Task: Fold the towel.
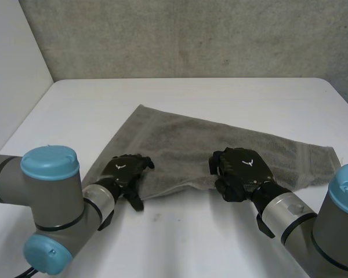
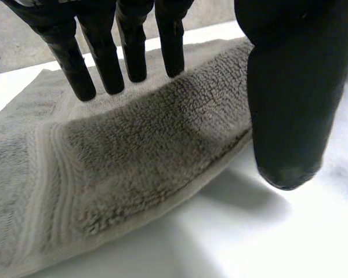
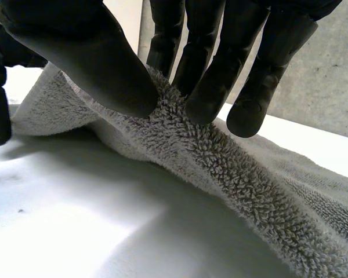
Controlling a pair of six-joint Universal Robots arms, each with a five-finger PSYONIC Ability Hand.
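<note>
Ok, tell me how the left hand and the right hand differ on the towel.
The right hand pinches the towel between thumb and fingers; the left hand has straight fingers, thumb off the towel. The right hand is mid-edge; the left hand near a corner. Both sit at the near edge.

The head camera sits high between and behind the arms, looking down and forward over the whole worktop [image 1: 180, 104] to the far wall [image 1: 191, 35]. Each wrist camera rides very close and low, looking along its palm: left robot hand [image 2: 290, 87], right robot hand [image 3: 209, 58]. All three share the near edge of the towel [image 1: 220, 142]. The right wrist camera faces left and also catches the left robot hand.
</note>
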